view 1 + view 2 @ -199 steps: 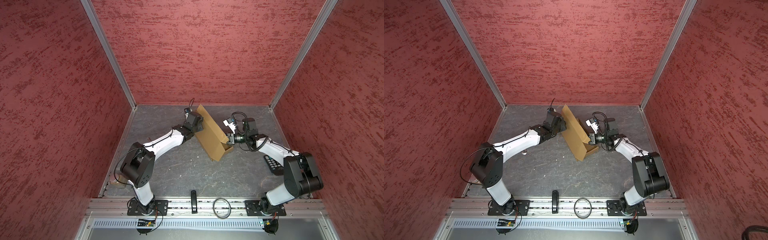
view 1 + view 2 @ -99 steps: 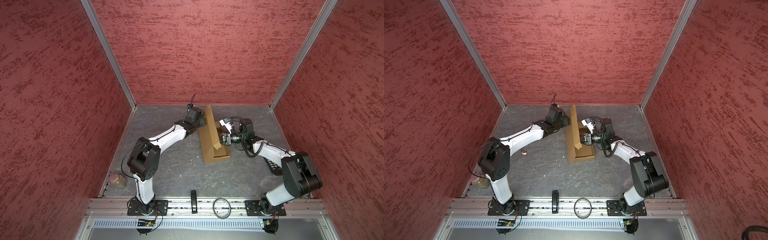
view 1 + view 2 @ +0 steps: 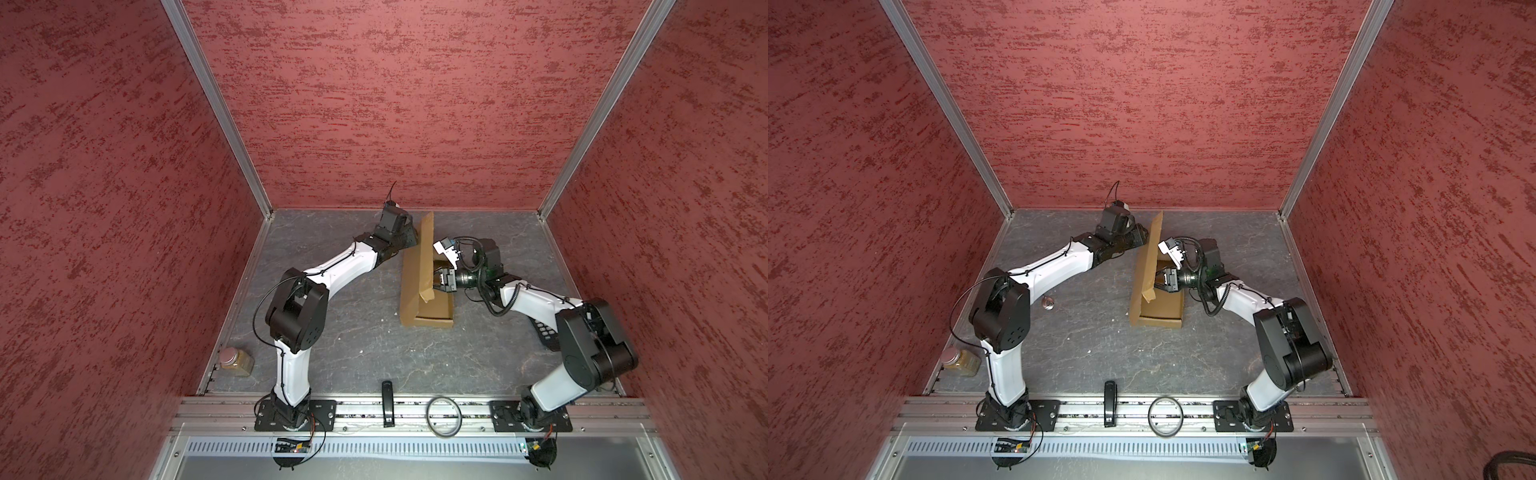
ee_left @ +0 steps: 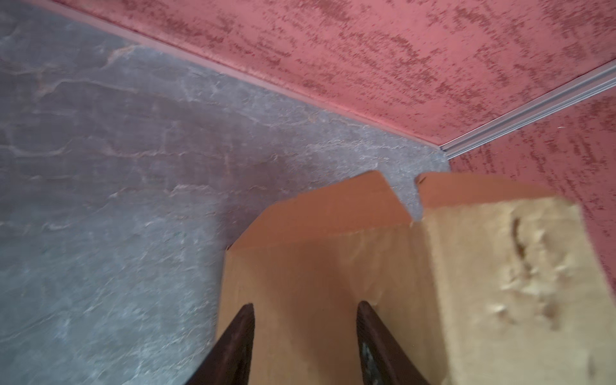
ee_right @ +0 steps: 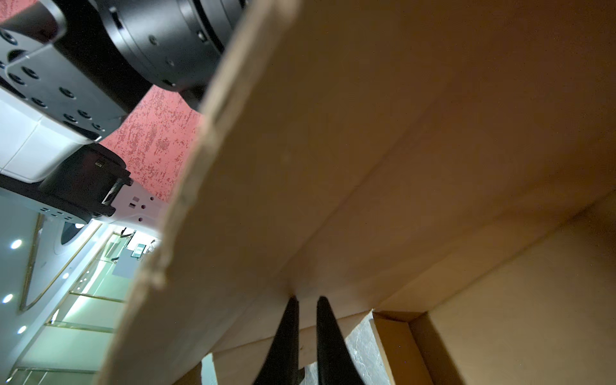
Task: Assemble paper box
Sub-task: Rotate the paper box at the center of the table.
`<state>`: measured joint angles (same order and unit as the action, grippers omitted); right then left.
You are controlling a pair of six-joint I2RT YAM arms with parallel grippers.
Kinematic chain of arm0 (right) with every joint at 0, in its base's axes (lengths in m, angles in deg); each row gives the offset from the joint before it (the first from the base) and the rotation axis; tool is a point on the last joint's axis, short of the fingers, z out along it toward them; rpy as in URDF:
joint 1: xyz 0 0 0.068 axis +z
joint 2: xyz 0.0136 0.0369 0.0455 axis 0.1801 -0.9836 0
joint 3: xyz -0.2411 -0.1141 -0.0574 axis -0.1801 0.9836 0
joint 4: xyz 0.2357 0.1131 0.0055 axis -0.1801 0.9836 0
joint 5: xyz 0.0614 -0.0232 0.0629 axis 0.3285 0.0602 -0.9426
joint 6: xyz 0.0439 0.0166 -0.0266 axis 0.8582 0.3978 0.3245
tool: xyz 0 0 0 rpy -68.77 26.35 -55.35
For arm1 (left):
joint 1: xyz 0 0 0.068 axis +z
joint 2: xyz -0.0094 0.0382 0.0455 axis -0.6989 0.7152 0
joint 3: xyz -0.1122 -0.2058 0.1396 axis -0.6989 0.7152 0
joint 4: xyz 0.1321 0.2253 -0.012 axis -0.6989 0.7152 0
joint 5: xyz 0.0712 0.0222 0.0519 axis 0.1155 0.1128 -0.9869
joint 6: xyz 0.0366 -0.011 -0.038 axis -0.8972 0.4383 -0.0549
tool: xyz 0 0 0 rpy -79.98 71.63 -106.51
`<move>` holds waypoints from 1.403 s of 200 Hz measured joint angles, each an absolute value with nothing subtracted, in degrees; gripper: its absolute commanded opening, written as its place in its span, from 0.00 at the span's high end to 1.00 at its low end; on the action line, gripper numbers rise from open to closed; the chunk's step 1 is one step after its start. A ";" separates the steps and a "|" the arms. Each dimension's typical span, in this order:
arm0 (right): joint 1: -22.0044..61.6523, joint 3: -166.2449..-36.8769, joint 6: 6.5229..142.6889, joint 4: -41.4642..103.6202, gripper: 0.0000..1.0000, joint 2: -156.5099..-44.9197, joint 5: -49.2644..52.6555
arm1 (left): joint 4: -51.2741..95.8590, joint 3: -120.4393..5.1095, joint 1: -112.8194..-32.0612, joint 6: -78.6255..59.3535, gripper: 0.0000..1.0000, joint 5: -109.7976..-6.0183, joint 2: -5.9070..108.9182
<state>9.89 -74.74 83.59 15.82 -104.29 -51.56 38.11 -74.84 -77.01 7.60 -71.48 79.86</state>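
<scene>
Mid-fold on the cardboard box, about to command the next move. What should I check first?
1. Tray of the paper box flat on the table: ok.
2. Its lid panel standing nearly upright: ok.
3. Jaws of the left gripper open, facing the panel's outer face: ok.
4. Jaws of the right gripper nearly closed at the inner crease; cardboard pinched: cannot tell.
5. Near side flap tucked: not ok, it hangs bent.
6. The jar and remote control apart from the box: ok.

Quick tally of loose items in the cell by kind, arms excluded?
paper box: 1
jar: 1
remote: 1
ring: 1
black bar on the front rail: 1
small round object, too small to identify: 1
Total: 6
</scene>
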 measured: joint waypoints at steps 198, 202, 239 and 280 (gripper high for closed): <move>13.17 -76.75 88.86 10.51 0.87 -107.27 -36.24 | 45.54 -60.00 -70.19 -0.11 0.10 -67.02 57.59; 13.22 -76.95 88.95 10.55 0.87 -107.27 -35.95 | 46.16 -58.82 -70.36 -0.05 0.08 -67.50 55.58; 13.70 -80.25 89.91 10.90 0.87 -107.27 -33.18 | 54.33 -50.62 -75.89 -0.27 0.00 -72.68 40.24; 14.81 -83.53 90.56 11.36 0.86 -107.27 -30.55 | 64.63 -47.48 -85.36 0.32 0.00 -79.17 33.94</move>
